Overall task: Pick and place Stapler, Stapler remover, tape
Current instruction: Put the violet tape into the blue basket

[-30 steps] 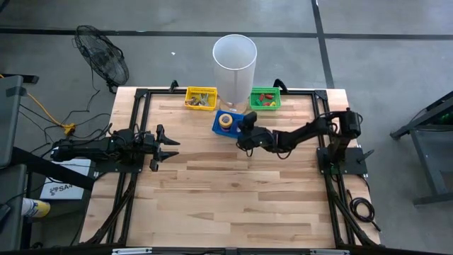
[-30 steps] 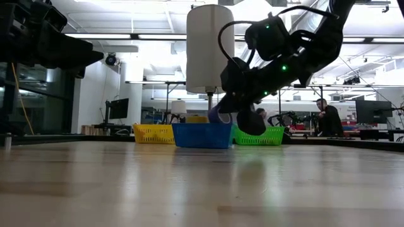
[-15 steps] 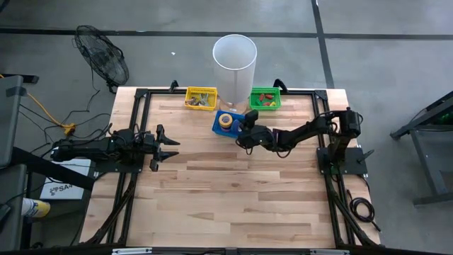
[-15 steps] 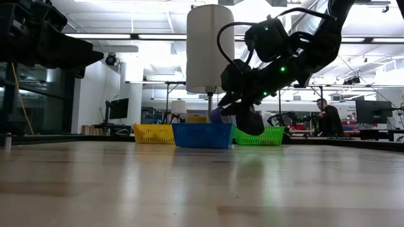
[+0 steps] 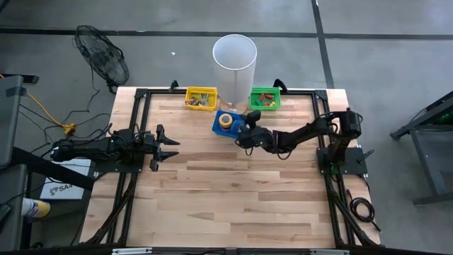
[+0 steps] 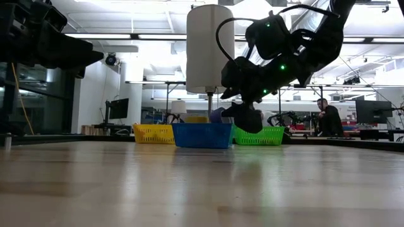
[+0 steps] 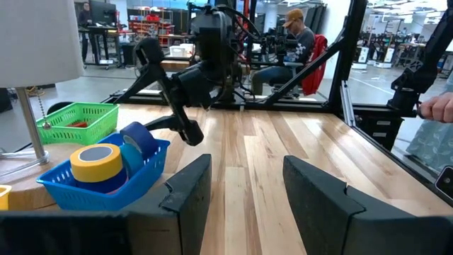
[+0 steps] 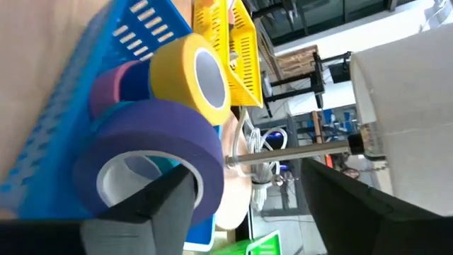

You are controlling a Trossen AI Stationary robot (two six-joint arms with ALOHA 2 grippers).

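In the high view the right gripper (image 5: 247,126) is seen just above centre, at the right-hand edge of the blue basket (image 5: 220,130), its fingers spread apart and clamped on nothing; in the right wrist view the purple tape roll (image 8: 152,149) lies between and just beyond the two spread fingers, leaning on the basket's wall beside a yellow tape roll (image 8: 195,74), so it is judged to be released into the basket, not gripped. In the left wrist view, at the left of the frame, the same two rolls are shown seated in the basket, the yellow one flat and the purple one standing on edge. The left gripper (image 5: 164,145) is parked at the left edge of the table, partly open and empty. A yellow basket (image 5: 200,98) and a green basket (image 5: 265,98) stand at the top centre of the high view, on either side of a white cylinder (image 5: 234,58); their contents are too small to name, and neither stapler nor remover can be made out. A tape roll is judged light and stiff, its outer face smooth and somewhat slippery, with little risk of damage; it is best taken across the ring's wall, one finger through the core, or across its flat faces, since a pinch on the curved rim could let it roll out
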